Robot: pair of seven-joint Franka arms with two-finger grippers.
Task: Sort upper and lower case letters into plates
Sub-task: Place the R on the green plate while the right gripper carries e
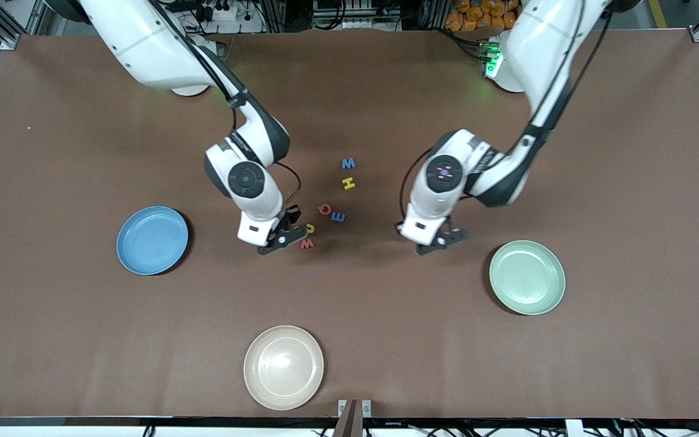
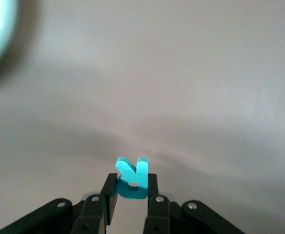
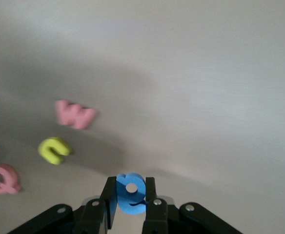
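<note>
Cream-beige plate (image 1: pixel 283 367) sits nearest — above the surface (image 1: pixel 82 340), right tool (image 3: pixel 131 204) pinches a blue letter (image 3: pixel 131 192), left tool (image 2: pixel 132 202) pinches a teal letter (image 2: pixel 132 178).

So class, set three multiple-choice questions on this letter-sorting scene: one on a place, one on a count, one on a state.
1. Which plate lies nearest the front camera? A sky blue; B mint green; C cream-beige plate.
2. How many letters lie loose on the table? A four; B six; C nine.
3. What is the left end effector doing? A shut on a teal letter; B open over a plate; C pressing a red letter.
Answers: C, it shows lowest in the front view. B, six lie between the arms, while the right end effector grips a blue letter. A, it pinches the letter from both sides.
</note>
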